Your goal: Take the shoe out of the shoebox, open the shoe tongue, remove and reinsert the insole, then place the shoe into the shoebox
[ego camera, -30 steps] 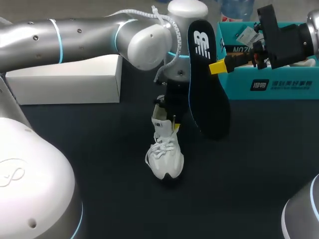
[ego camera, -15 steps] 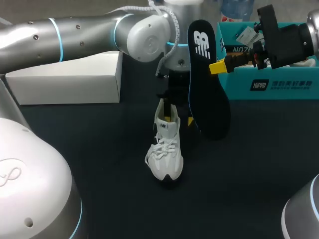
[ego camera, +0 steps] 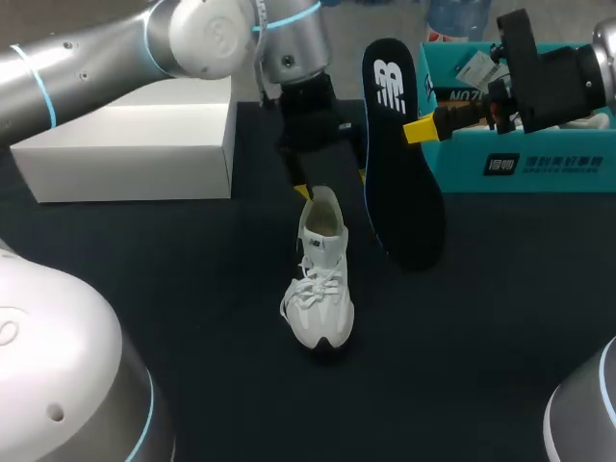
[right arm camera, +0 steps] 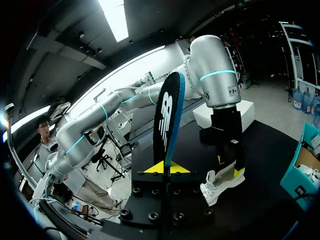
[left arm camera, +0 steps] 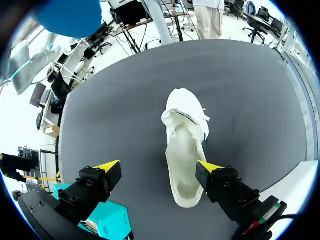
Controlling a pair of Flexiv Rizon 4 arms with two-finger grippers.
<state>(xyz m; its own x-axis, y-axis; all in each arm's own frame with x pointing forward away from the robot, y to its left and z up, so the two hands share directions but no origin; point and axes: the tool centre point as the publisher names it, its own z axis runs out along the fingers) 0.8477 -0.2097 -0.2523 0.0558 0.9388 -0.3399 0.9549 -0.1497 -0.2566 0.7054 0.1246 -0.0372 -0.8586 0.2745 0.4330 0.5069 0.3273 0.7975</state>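
Note:
A white sneaker stands upright on the dark table, its mouth open wide. My left gripper hovers open just above the heel, touching nothing. In the left wrist view the sneaker lies under the open left gripper, close to one of its fingers. My right gripper is shut on a black insole, which hangs on edge in the air beside the sneaker. The right wrist view shows this insole upright in the right gripper, with the sneaker beyond.
A teal shoebox stands at the back right, just behind my right gripper. A white box lies at the back left. The shoebox's corner shows in the right wrist view.
My left gripper has opened, let go of the sneaker and lifted up and back from it. The sneaker's mouth now shows. The right arm and insole have stayed put.

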